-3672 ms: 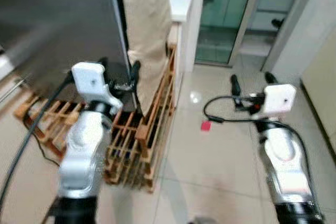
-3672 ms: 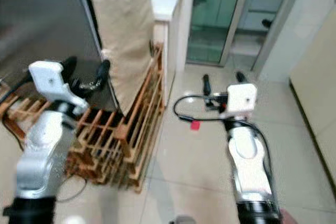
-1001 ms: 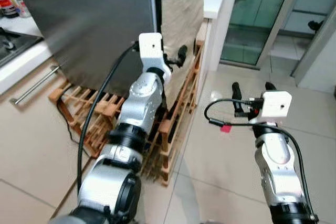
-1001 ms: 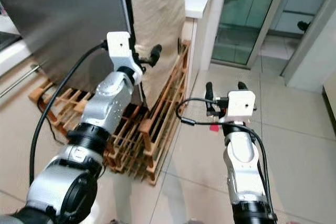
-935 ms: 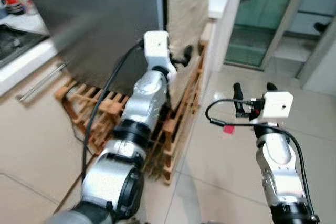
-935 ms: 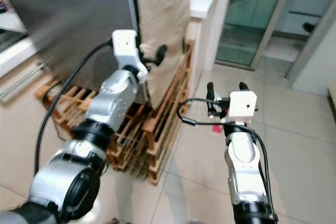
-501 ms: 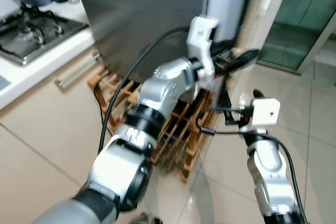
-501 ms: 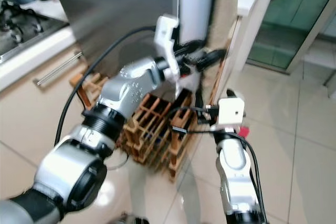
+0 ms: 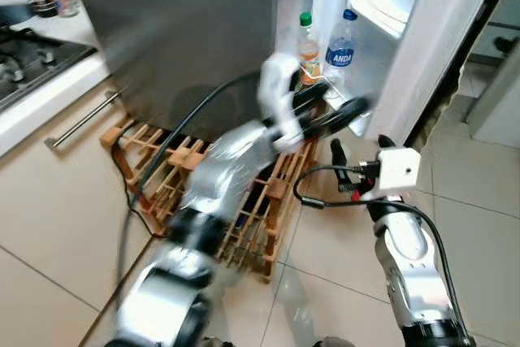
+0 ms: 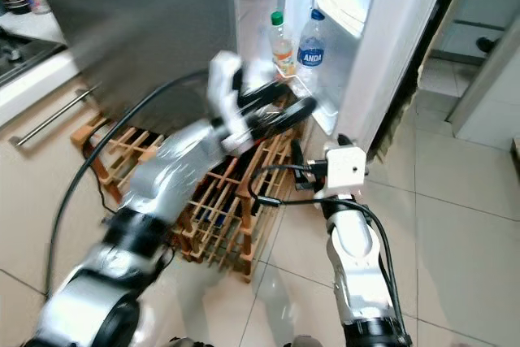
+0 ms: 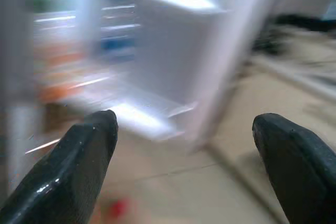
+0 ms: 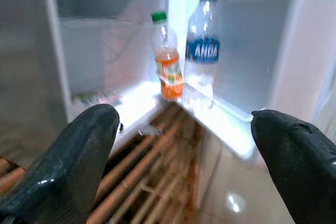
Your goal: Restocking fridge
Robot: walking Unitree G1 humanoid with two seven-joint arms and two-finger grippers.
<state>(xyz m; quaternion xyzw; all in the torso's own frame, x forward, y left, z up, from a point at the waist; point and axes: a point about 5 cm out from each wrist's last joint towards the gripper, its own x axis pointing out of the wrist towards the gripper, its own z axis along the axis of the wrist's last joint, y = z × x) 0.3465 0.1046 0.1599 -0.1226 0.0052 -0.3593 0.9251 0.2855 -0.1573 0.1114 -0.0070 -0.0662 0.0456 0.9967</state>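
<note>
Before the robot, at 12 o'clock, the fridge stands with its door swung open toward 1 o'clock. On the lit door shelf an orange-drink bottle with a green cap stands upright just beside a clear water bottle with a blue label. Left gripper is raised at about 12 o'clock, at the edge of the opening just below the bottles, blurred; its fingers are spread apart, holding nothing. Right gripper sits lower, at roughly 1 o'clock, pointing toward the fridge; its fingers are likewise spread apart and empty. Wooden rack lies on the tiled floor at the fridge's foot. Countertop with hob at 10 o'clock.
</note>
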